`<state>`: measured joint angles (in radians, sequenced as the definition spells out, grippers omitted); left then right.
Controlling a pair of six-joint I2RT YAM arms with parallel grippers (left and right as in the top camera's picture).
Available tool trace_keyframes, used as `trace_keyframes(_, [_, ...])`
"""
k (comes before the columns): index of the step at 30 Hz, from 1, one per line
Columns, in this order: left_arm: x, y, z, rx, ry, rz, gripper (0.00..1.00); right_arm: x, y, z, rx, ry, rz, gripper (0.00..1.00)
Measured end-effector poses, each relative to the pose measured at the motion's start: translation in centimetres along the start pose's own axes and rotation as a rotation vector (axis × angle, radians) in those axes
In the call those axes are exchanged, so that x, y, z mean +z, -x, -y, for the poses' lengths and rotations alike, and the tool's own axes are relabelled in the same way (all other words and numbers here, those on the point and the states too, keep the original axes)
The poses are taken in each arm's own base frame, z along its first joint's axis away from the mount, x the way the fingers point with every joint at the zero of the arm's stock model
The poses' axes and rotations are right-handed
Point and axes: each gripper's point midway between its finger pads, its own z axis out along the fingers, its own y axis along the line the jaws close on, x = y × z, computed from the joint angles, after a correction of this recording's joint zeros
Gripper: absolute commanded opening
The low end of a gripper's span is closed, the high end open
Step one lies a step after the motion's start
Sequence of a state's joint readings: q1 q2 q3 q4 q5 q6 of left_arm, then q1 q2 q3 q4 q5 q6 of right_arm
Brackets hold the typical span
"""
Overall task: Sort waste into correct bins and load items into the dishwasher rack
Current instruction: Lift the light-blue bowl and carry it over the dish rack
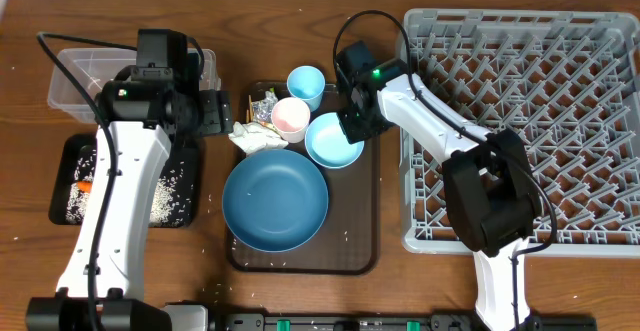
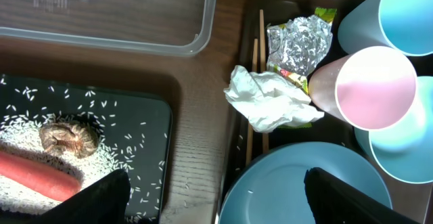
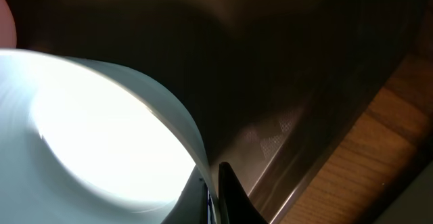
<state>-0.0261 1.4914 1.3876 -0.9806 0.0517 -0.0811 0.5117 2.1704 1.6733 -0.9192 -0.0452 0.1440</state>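
My right gripper (image 1: 352, 129) (image 3: 212, 195) is shut on the rim of the smaller light blue bowl (image 1: 333, 141) (image 3: 101, 129), which sits on the brown serving tray. My left gripper (image 1: 216, 112) (image 2: 216, 200) hangs open over the gap between the black tray (image 2: 152, 126) and the large dark blue bowl (image 1: 275, 199) (image 2: 304, 183). The white napkin (image 2: 270, 101), the wrapper (image 2: 298, 45) and the chopsticks (image 2: 261, 48) lie by the pink cup (image 1: 291, 118) (image 2: 375, 88) and the light blue cup (image 1: 305, 84). Rice, a brown lump (image 2: 64, 135) and a carrot (image 2: 34, 173) lie in the black tray.
The clear tub (image 1: 78, 76) (image 2: 101, 14) stands behind the black tray (image 1: 175, 206) at the left. The grey dishwasher rack (image 1: 530, 121) fills the right side. The brown serving tray (image 1: 365, 221) holds the dishes in the middle. Loose rice grains dot the table.
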Motion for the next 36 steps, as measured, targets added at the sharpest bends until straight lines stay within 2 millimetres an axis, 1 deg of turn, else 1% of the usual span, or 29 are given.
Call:
trace_keyframes(6, [0.0,0.0,0.0,0.000,0.000,0.000,0.83,0.0,0.0,0.0,0.000,-0.002,-0.001,0.01])
trace_keyframes(9, [0.0,0.0,0.0,0.000,0.000,0.000,0.84,0.0,-0.2,0.4,0.001,-0.024,-0.006,0.01])
trace_keyframes(11, [0.0,0.0,0.0,0.000,0.000,0.000,0.83,-0.4,-0.2,1.1,0.001,-0.061,-0.001,0.01])
trace_keyframes(13, [0.0,0.0,0.0,0.000,0.000,0.000,0.83,-1.5,0.2,2.0,0.001,-0.115,0.027,0.01])
trace_keyframes(15, [0.0,0.0,0.0,0.000,0.000,0.000,0.83,-3.3,1.0,3.0,0.004,-0.178,0.080,0.01])
trace_keyframes(22, [0.0,0.0,0.0,0.000,0.000,0.000,0.83,-13.4,4.4,6.8,0.060,-0.419,0.366,0.01])
trace_keyframes(24, [0.0,0.0,0.0,0.000,0.000,0.000,0.84,-15.7,4.9,8.1,0.089,-0.498,0.429,0.01])
trace_keyframes(26, [0.0,0.0,0.0,0.000,0.000,0.000,0.83,-17.2,5.2,9.7,0.120,-0.585,0.464,0.01])
trace_keyframes(31, [0.0,0.0,0.0,0.000,0.000,0.000,0.83,-19.8,4.9,14.1,0.203,-0.804,0.496,0.01])
trace_keyframes(36, [0.0,0.0,0.0,0.000,0.000,0.000,0.83,-22.1,4.2,18.9,0.316,-0.953,0.521,0.01])
